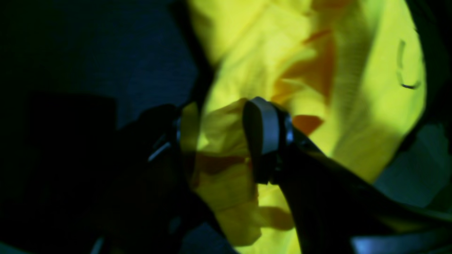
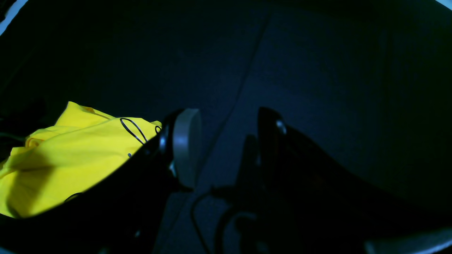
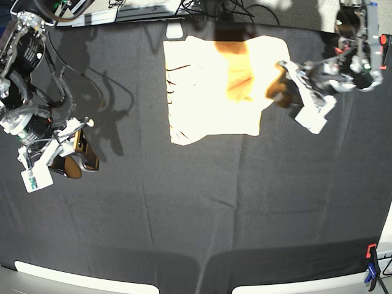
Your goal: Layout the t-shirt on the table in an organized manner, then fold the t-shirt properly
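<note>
The pale yellow t-shirt (image 3: 208, 92) lies partly folded at the table's (image 3: 196, 214) far middle, with an orange-shaded fold across its upper part. My left gripper (image 3: 278, 86) is at the shirt's right edge. In the left wrist view its jaws (image 1: 220, 137) are part open over the yellow fabric (image 1: 353, 88). My right gripper (image 3: 76, 160) hovers over the black cloth at the left, well apart from the shirt. In the right wrist view it (image 2: 226, 148) is open and empty, with the shirt (image 2: 70, 158) at the left.
Cables and gear (image 3: 202, 9) line the far edge behind the shirt. A red-and-blue clamp (image 3: 371, 269) sits at the near right corner. White table rim pieces (image 3: 61, 275) show along the front edge.
</note>
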Available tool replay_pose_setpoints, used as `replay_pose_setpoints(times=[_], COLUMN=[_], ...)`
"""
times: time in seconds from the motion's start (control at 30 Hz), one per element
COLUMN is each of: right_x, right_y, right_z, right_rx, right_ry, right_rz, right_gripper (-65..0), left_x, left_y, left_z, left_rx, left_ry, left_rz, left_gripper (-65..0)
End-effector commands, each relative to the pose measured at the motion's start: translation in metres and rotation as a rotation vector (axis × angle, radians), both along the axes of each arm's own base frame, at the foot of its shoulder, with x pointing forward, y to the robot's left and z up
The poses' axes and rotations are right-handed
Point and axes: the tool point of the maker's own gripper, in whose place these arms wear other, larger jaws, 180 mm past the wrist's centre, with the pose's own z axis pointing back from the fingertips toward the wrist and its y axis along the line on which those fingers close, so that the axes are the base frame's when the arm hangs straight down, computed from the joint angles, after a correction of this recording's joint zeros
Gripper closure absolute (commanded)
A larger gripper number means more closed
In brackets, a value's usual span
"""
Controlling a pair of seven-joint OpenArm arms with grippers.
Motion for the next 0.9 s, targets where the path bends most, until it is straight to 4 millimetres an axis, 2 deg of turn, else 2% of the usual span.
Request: replay_pose_setpoints(times=[0.0, 0.13, 0.2, 0.27, 0.37, 0.47, 0.6, 0.87], right_x=[0.004, 0.004, 0.004, 0.004, 0.004, 0.004, 0.004, 0.004], right_y=[0.002, 0.002, 0.002, 0.002, 0.002, 0.002, 0.002, 0.002], right_z=[0.015, 0.015, 0.015, 0.015, 0.015, 0.015, 0.015, 0.015], right_rx=[0.0, 0.0, 0.0, 0.0, 0.001, 0.001, 0.0, 0.001], right_ry=[-0.058, -0.058, -0.058, -0.058, -0.058, -0.059, -0.058, -0.059], right_rz=[0.019, 0.019, 0.019, 0.019, 0.019, 0.019, 0.019, 0.019], right_gripper=[-25.8, -25.8, -25.8, -25.8, -25.8, -25.8, -25.8, -25.8], left_x=[0.01, 0.027, 0.03, 0.029, 0.019, 0.007, 0.004, 0.015], left_y=[-0.002, 0.003, 0.005, 0.007, 0.004, -0.009, -0.022, -0.011], left_z=[0.015, 0.038, 0.053, 0.058, 0.046, 0.035, 0.022, 0.015], left_rx=[-0.04, -0.113, -0.185, -0.216, -0.182, -0.174, -0.112, 0.004], left_ry=[-0.06, -0.153, -0.175, -0.165, -0.104, -0.048, -0.056, -0.132], left_rz=[0.004, 0.047, 0.056, 0.048, 0.018, -0.014, -0.05, -0.044], left_gripper=[-22.4, -22.4, -22.4, -22.4, -22.4, -22.4, -22.4, -22.4])
